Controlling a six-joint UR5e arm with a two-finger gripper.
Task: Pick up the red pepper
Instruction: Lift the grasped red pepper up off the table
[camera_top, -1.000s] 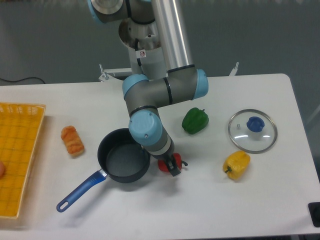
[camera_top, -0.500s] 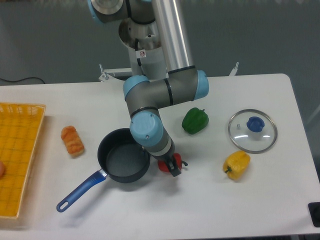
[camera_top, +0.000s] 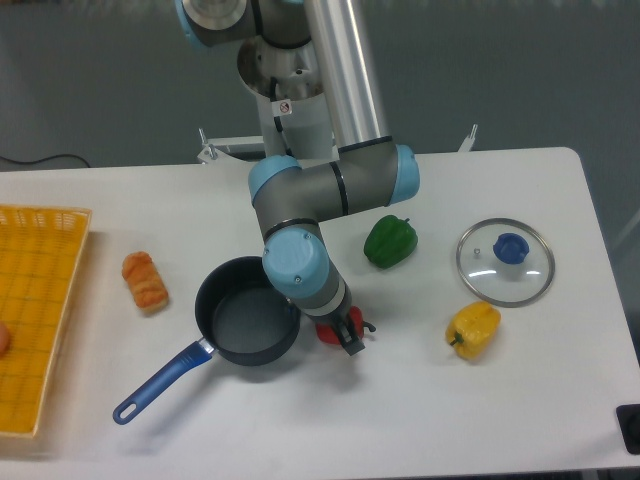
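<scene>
The red pepper is small and glossy and lies on the white table just right of the dark pot. Only part of it shows, because my gripper is down over it with its fingers on either side. The wrist hides the fingers' contact, so I cannot tell whether they press on the pepper. The pepper looks to be resting on the table.
A green pepper lies behind to the right. A yellow pepper lies right of my gripper. A glass lid with a blue knob is at the far right. A pastry and a yellow basket are at the left.
The wrist has shifted very slightly right and down over the red pepper. The pepper and other objects have not moved.
</scene>
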